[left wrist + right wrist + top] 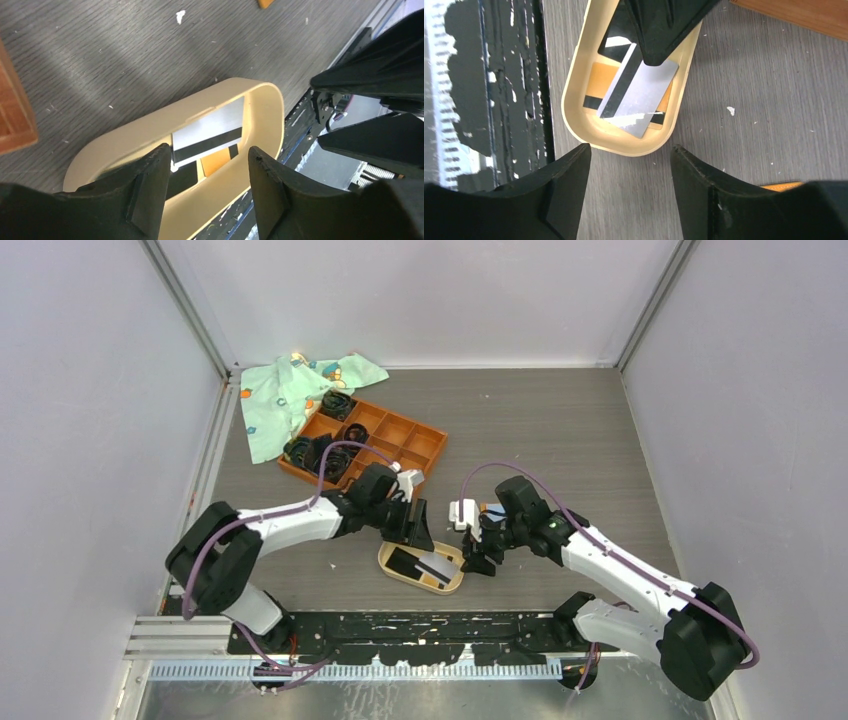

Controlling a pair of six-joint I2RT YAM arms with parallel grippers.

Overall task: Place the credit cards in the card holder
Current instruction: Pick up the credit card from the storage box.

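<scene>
Top: credit cards (408,563) in card holder (447,588) at the near edge. Left wrist: left gripper (210,160) jaws apart, empty, over it. Right wrist: right gripper (630,155) same; reads as release, next close the right gripper again.

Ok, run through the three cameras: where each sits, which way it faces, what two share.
Top external: above and behind the bases, looking down; it shows the left gripper and right gripper at the card holder.
Left wrist: on the left arm, looking down into the holder between its open jaws.
Right wrist: on the right arm, looking down at the holder between its open jaws.
Shared: both wrist views show the credit cards inside.
</scene>
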